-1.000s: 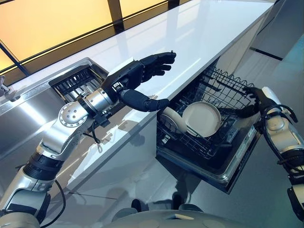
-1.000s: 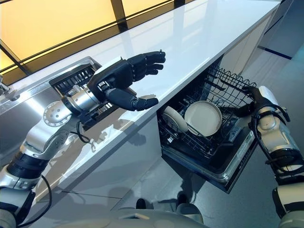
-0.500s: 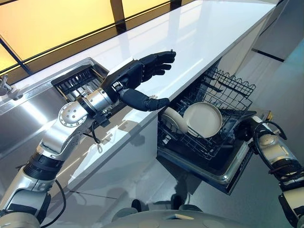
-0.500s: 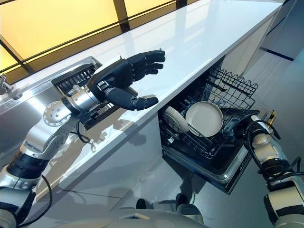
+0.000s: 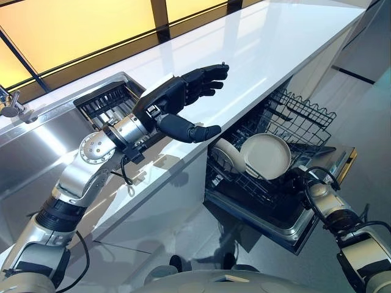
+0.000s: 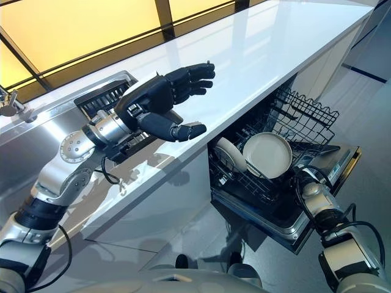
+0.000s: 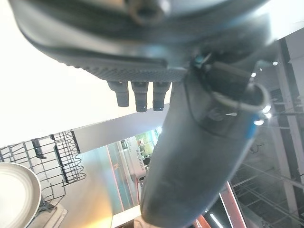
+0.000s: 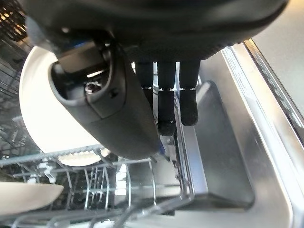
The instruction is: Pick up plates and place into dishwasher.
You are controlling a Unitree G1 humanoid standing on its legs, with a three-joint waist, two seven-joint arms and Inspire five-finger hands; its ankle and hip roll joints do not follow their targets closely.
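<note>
1. Landmark: dishwasher rack [image 5: 287, 122], pulled out below the white surface [image 5: 256, 49].
2. Two plates stand upright in the rack: a round plate [image 5: 267, 155] facing outward, and a second plate [image 5: 227, 155] just beside it, on the side nearer the sink [image 5: 36, 146].
3. Right hand [image 8: 166, 90] is at the rack's front edge by the open door, fingers curled closed, holding nothing.
4. Left hand [image 5: 183, 97] hovers above the surface, over the rack's sink-side corner, fingers spread wide, empty.
5. Progress, as judged: two plates loaded; no further plate visible on the surface, so the loading looks close to finished.
</note>
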